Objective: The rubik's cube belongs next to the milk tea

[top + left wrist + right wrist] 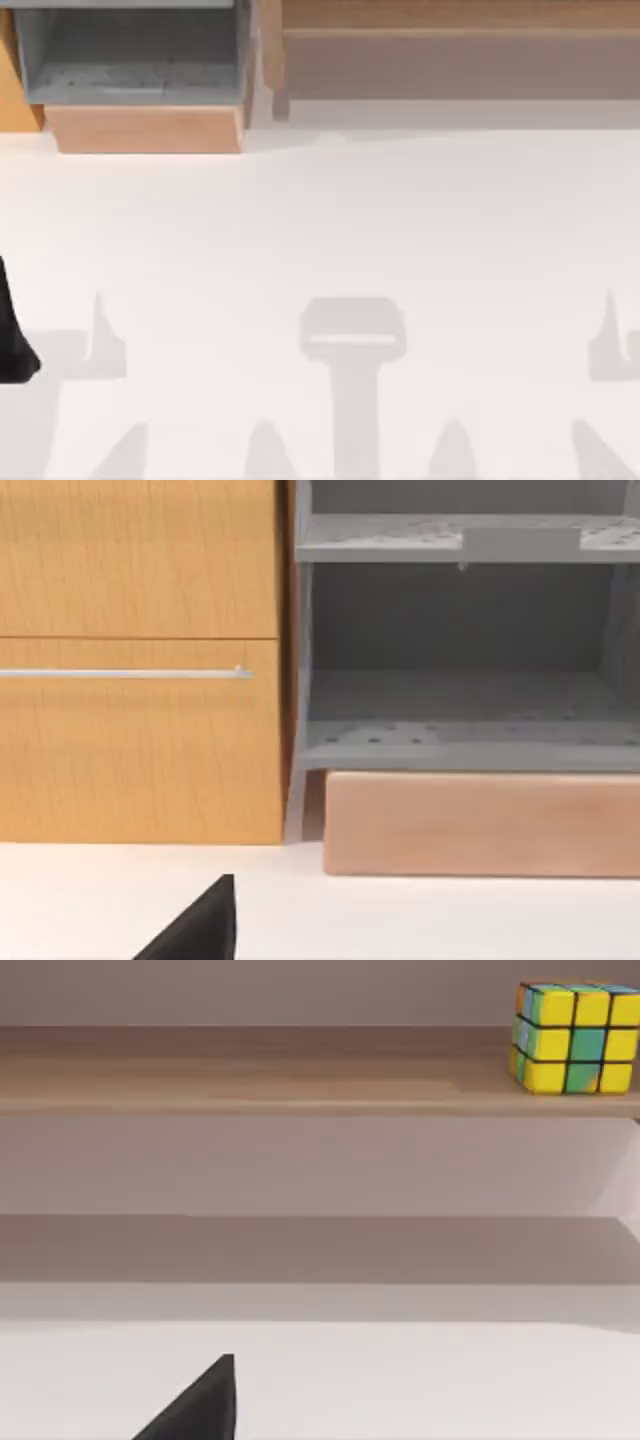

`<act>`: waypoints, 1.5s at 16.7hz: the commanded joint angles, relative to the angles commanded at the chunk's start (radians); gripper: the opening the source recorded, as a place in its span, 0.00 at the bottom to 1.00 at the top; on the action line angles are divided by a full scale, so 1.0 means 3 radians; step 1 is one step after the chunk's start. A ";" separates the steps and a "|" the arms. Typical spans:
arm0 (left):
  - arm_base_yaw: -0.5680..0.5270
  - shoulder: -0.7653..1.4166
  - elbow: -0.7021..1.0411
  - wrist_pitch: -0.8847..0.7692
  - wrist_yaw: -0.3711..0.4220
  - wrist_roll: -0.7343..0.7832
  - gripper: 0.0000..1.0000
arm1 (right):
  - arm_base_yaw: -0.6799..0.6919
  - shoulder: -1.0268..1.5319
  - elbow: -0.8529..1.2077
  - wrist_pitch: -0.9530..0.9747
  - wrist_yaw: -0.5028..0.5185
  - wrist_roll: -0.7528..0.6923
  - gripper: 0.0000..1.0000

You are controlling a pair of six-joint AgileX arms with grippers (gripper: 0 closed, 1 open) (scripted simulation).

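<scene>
Right wrist view: dark gripper tip (195,1405) near, low over white table (420,1380); jaws cannot tell.
Cube (575,1038): far, up on wooden shelf (250,1070), ahead of right gripper and off to one side.
Nearer arm: right, judged.
Left arm (12,330): parked at table's left edge.
Milk tea: unlocated.

The left arm (12,335) was plain matte black, and each wrist view caught a black wedge-shaped finger (200,925) (200,1405), flat-sided, without visible markings
</scene>
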 joint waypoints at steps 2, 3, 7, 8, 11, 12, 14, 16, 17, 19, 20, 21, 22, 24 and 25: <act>0.0000 0.0000 0.0000 0.0000 0.0000 0.0000 1.00 | 0.0000 0.0000 0.0000 0.0000 0.0000 0.0000 1.00; 0.0000 0.0000 0.0000 0.0000 0.0000 0.0000 1.00 | -0.0006 0.0033 0.0018 0.0021 -0.0005 0.0002 1.00; 0.0000 0.0000 0.0000 0.0000 0.0000 0.0000 1.00 | -0.0076 0.0512 0.0262 0.0306 -0.0094 0.0023 1.00; 0.0000 0.0000 0.0000 0.0000 0.0000 0.0000 1.00 | -0.0099 0.0716 0.0358 0.0419 -0.0135 0.0030 1.00; 0.0000 0.0000 0.0000 0.0000 0.0000 0.0000 1.00 | -0.0177 0.1512 0.0712 0.0835 -0.0290 0.0050 1.00; 0.0000 0.0000 0.0000 0.0000 0.0000 0.0000 1.00 | -0.0209 0.1834 0.0849 0.0995 -0.0349 0.0056 1.00; 0.0000 0.0000 0.0000 0.0000 0.0000 0.0000 1.00 | -0.0280 0.2485 0.1144 0.1341 -0.0470 0.0066 1.00; 0.0000 0.0000 0.0000 0.0000 0.0000 0.0000 1.00 | -0.0363 0.3128 0.1454 0.1703 -0.0585 0.0072 1.00; 0.0000 0.0000 0.0000 0.0000 0.0000 0.0000 1.00 | -0.0409 0.3451 0.1611 0.1885 -0.0636 0.0074 1.00; 0.0000 0.0000 0.0000 0.0000 0.0000 0.0000 1.00 | -0.0512 0.4076 0.1921 0.2246 -0.0727 0.0076 1.00; 0.0000 0.0000 0.0000 0.0000 0.0000 0.0000 1.00 | -0.0567 0.4376 0.2072 0.2421 -0.0766 0.0075 1.00; 0.0000 0.0000 0.0000 0.0000 0.0000 0.0000 1.00 | -0.0623 0.4664 0.2217 0.2589 -0.0799 0.0074 1.00; 0.0000 0.0000 0.0000 0.0000 0.0000 0.0000 1.00 | -0.0681 0.4937 0.2355 0.2750 -0.0826 0.0072 1.00; 0.0000 0.0000 0.0000 0.0000 0.0000 0.0000 1.00 | -0.0794 0.5457 0.2603 0.3039 -0.0869 0.0067 1.00; 0.0000 0.0000 0.0000 0.0000 0.0000 0.0000 1.00 | -0.0848 0.5702 0.2710 0.3165 -0.0886 0.0064 1.00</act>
